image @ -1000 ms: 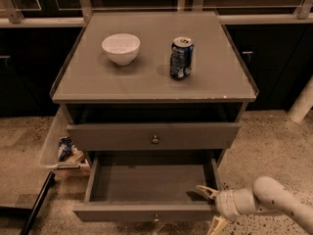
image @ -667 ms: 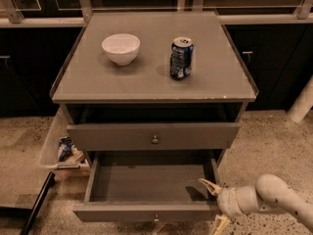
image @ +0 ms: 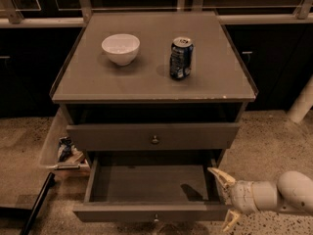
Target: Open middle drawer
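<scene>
The middle drawer (image: 149, 184) of the grey cabinet is pulled far out. Its plain grey inside is bare, and its low front with a small round knob (image: 155, 218) faces me. My gripper (image: 224, 198) is at the lower right, just beside the drawer's right front corner. Its fingers (image: 219, 175) are spread open and hold nothing. The drawer above (image: 153, 136), also with a round knob, stands slightly out. Anything below the open drawer is hidden.
On the cabinet top (image: 98, 84) stand a white bowl (image: 121, 47) and a dark blue soda can (image: 181, 58). A clear bin with packets (image: 62, 150) sits on the floor at the left. A white post (image: 301, 103) stands at the right. Dark cabinets line the back.
My gripper has shifted a little to the right, away from the drawer's inside. The drawer stands as it did.
</scene>
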`<state>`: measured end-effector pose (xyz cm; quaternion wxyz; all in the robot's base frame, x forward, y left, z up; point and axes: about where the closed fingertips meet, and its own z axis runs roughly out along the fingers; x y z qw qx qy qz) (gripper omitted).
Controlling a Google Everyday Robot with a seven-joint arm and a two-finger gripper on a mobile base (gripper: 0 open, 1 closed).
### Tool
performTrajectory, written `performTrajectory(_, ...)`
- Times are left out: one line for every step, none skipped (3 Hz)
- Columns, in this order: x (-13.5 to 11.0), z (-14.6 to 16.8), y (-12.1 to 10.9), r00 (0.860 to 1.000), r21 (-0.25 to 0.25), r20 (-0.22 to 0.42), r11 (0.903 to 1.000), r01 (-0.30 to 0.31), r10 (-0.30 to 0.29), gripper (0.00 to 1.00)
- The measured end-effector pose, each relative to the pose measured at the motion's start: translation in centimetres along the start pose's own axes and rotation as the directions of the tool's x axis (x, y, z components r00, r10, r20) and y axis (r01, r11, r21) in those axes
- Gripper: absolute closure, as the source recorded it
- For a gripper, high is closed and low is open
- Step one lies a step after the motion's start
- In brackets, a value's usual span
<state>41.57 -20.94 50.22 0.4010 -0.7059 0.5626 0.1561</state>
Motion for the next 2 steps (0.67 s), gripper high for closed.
performTrajectory(-2.42, -2.48, -1.21, 0.997, 0.028, -0.033, 0.997, 0.072, -0.071, 0.0)
performTrajectory(-2.56, -2.69, -1.35, 0.996, 0.03, -0.037, 0.9966, 0.077, -0.076, 0.0)
